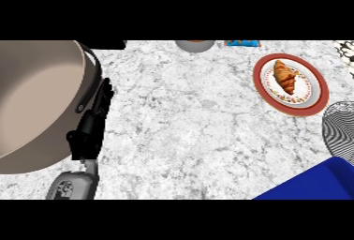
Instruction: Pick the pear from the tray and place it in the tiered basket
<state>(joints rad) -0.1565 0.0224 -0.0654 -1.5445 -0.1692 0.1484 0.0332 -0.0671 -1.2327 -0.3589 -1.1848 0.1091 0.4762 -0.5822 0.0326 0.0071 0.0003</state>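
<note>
One view only, from the head, looking steeply down on a speckled white-grey stone counter [180, 136]. The left hand [90, 129] shows at the lower left, black fingers straight and pointing up, holding nothing, just beside the dark rim of a large taupe round pan [34, 103] that fills the left side. The right hand is out of sight. At the lower right, a corner of a deep-blue tray [311, 185] comes into view; the pear cannot be seen on the part that shows. Just above it, at the right edge, is the black wire-mesh tiered basket [339, 126] (only partly visible). Near the basket lies a red-rimmed round plate [266, 93] bearing a golden-brown croissant [285, 76].
</note>
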